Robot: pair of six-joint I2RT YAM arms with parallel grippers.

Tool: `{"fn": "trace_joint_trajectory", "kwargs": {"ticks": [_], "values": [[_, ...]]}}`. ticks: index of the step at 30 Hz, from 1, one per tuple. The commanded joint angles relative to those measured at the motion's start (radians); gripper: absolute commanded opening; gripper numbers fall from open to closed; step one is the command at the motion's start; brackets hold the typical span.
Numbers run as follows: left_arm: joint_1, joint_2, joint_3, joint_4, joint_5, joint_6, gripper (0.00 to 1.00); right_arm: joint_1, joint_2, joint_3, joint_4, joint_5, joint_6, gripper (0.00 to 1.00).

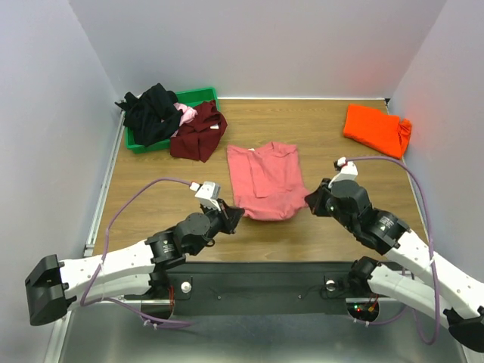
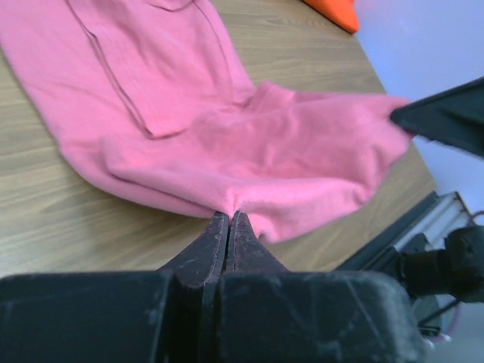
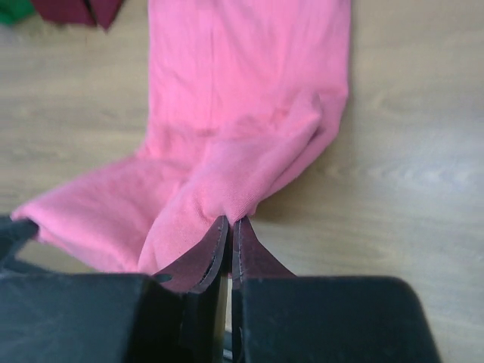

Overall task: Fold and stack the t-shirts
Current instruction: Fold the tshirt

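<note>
A salmon-pink t-shirt (image 1: 263,180) lies lengthwise in the middle of the table, its near hem lifted. My left gripper (image 1: 235,217) is shut on the near left corner of that hem (image 2: 229,206). My right gripper (image 1: 311,200) is shut on the near right corner (image 3: 231,214). The hem hangs slack between the two grippers. A bright orange t-shirt (image 1: 376,128) lies folded at the far right. A dark maroon t-shirt (image 1: 200,132), a black one (image 1: 151,112) and a bit of light pink one (image 1: 186,113) lie heaped at the far left.
A green plastic bin (image 1: 195,97) stands at the far left under the heap of shirts. White walls close the table on three sides. A dark metal rail (image 1: 265,280) with the arm bases runs along the near edge.
</note>
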Motion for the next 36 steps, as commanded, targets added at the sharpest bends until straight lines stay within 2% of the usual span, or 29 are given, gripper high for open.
{"fn": "trace_joint_trajectory", "kwargs": {"ticks": [1,7,14,20,36], "values": [[0.001,0.034,0.084,0.062,-0.084,0.077,0.0,0.008,0.042,0.114,0.11,0.162,-0.088,0.0],[0.058,0.074,0.121,0.111,-0.068,0.123,0.0,0.008,0.186,0.171,0.233,0.236,-0.146,0.0],[0.213,0.127,0.129,0.198,0.088,0.153,0.0,0.006,0.358,0.278,0.293,0.377,-0.213,0.0],[0.285,0.186,0.149,0.246,0.148,0.179,0.0,0.0,0.46,0.347,0.341,0.428,-0.279,0.0],[0.468,0.461,0.239,0.373,0.346,0.209,0.0,-0.227,0.75,0.45,0.479,0.221,-0.345,0.0]]}}
